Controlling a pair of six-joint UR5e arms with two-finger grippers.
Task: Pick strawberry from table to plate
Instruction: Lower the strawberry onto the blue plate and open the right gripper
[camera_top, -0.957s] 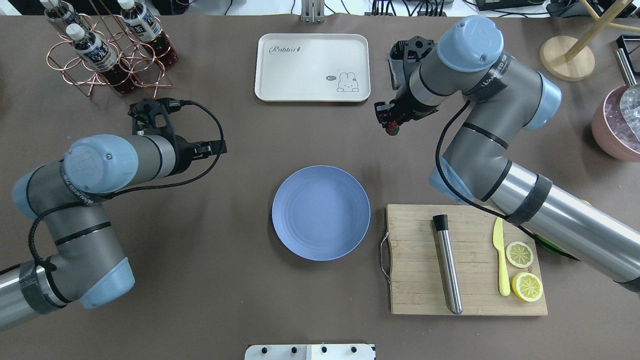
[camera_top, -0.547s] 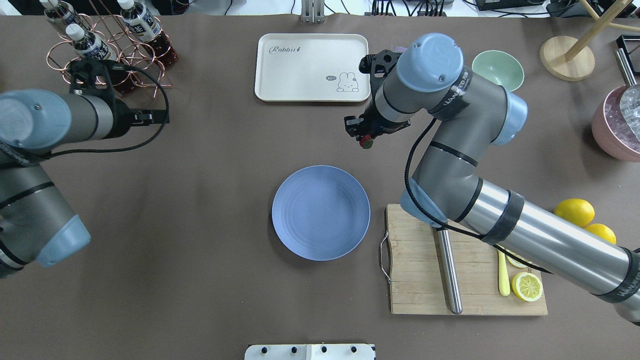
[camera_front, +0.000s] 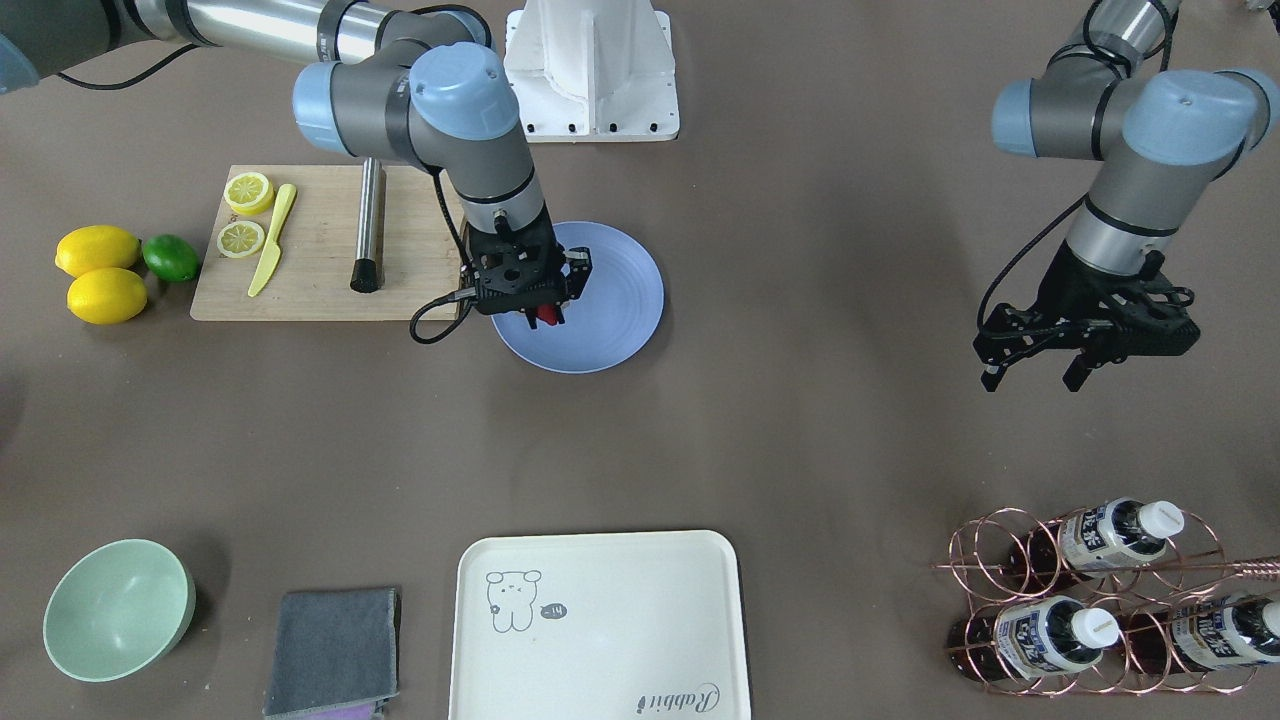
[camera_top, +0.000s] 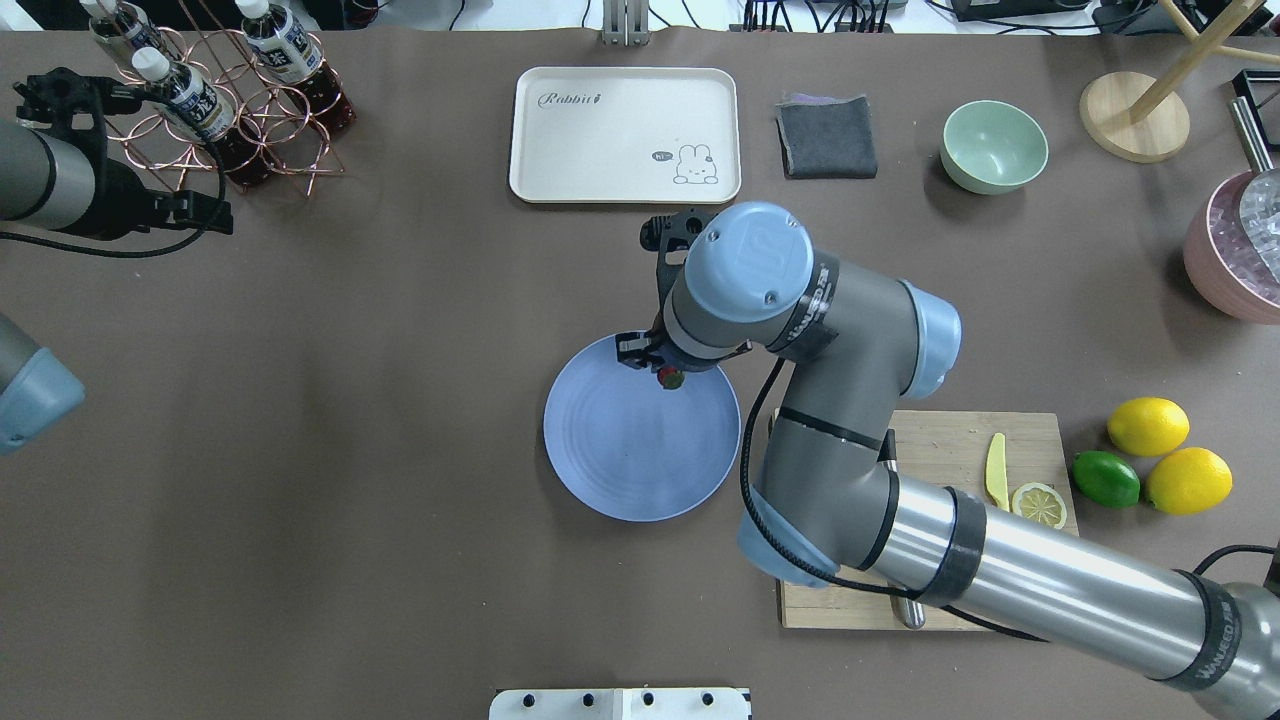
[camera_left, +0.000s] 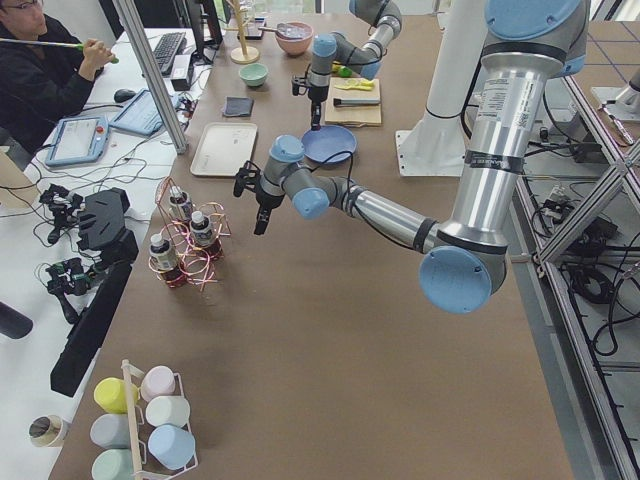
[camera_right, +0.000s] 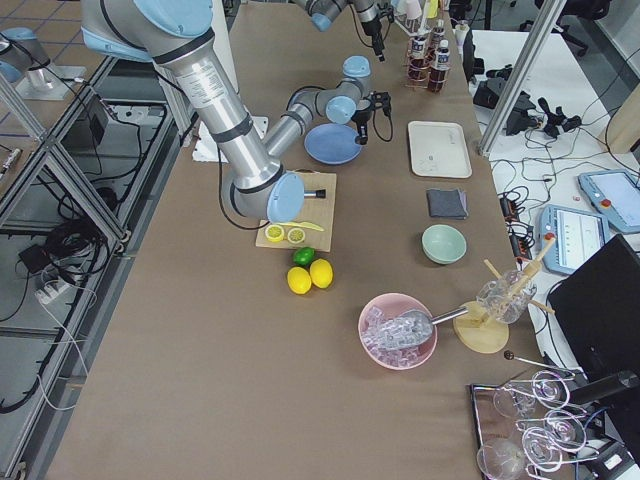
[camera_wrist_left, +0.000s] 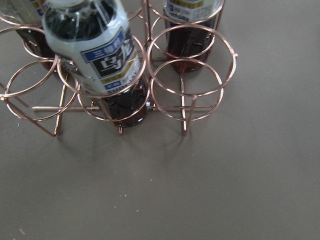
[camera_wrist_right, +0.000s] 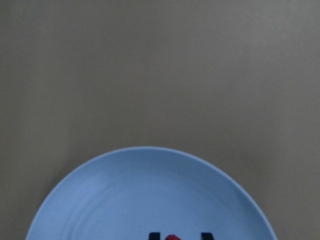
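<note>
The strawberry (camera_top: 670, 378) is small and red, pinched in my right gripper (camera_top: 668, 375), which is shut on it. It hangs over the far part of the blue plate (camera_top: 620, 460), just inside the rim. From across the table the red fruit (camera_front: 547, 314) shows between the black fingers above the plate (camera_front: 620, 300). The right wrist view catches the strawberry (camera_wrist_right: 172, 238) at its bottom edge over the plate (camera_wrist_right: 150, 200). My left gripper (camera_front: 1033, 380) hangs open and holds nothing above the brown table (camera_top: 400, 400), beside the bottle rack.
A copper rack with bottles (camera_top: 220, 100) stands at the far left, close to the left wrist. A cream tray (camera_top: 625, 135), grey cloth (camera_top: 826, 137) and green bowl (camera_top: 994, 145) line the far side. A cutting board (camera_top: 1040, 440), lemons (camera_top: 1148, 425) and a lime (camera_top: 1105, 478) lie at the right.
My right arm carried the strawberry from beside the tray toward me, to over the plate's far rim. The left arm swung back to the far left, near the bottle rack.
</note>
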